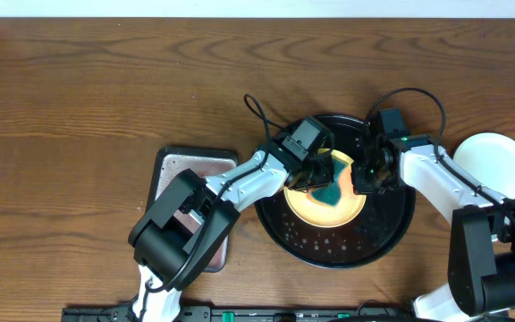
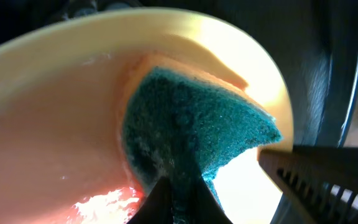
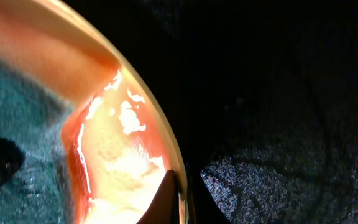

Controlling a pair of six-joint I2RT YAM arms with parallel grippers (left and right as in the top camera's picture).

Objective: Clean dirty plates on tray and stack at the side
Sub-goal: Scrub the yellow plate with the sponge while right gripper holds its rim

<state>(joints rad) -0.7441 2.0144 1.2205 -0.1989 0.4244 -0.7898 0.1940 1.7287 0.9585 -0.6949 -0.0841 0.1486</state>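
Grip belongs at the rim: the yellow plate, lying in the tray beneath both claws, looks stiff, light and wet-slick. Right claw pinches that rim, nearly closed; left claw is closed on the soft sponge, pressing it to the plate.

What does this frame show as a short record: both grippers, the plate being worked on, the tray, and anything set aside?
left gripper: shut on the green sponge, pressing it onto the yellow plate
right gripper: pinching the yellow plate's rim
yellow plate: on the tray, wet reddish smear showing
tray: black, round; no other plate visible on it
set aside: one pale plate on the table, right of the tray
metal pan: left of the tray, partly under the left arm
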